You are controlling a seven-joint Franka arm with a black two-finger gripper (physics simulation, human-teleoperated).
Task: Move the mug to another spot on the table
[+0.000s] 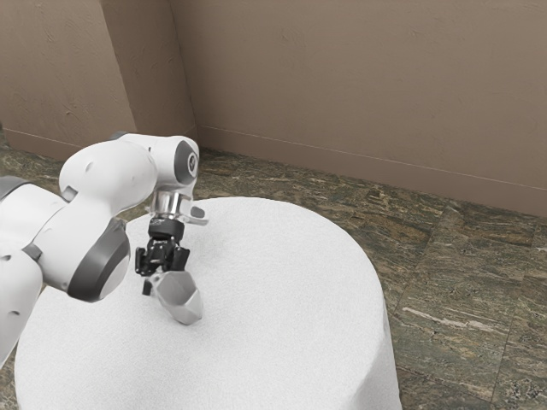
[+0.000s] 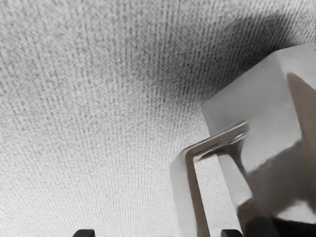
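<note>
Mug (image 1: 181, 301) of silvery, faceted metal is pictured tilted over the exterior view's left part of the round table (image 1: 291, 290), its open mouth turned up toward the black claw (image 1: 161, 275). The claw is set directly against the mug's upper rim, pointed downward from the white arm (image 1: 94, 222), which is bent in from the exterior view's left. Whether the claw is open or clamped on the mug cannot be told. Whether the mug's lowest corner touches the tabletop or hangs just above it cannot be told either.

In the wrist view, the mug (image 2: 266, 128) is shown close under the hand, its flat sides catching the light, with a thin bent handle (image 2: 190, 182) standing out from its side. A ribbed white cloth (image 2: 98, 98) is spread beneath it, and a soft dark shadow (image 2: 247, 34) is cast on the cloth just beyond the mug.

The table is draped to its edge in the same white cloth. It is surrounded by a mottled brown stone floor (image 1: 461, 282) and backed by plain brown walls (image 1: 359, 77).
</note>
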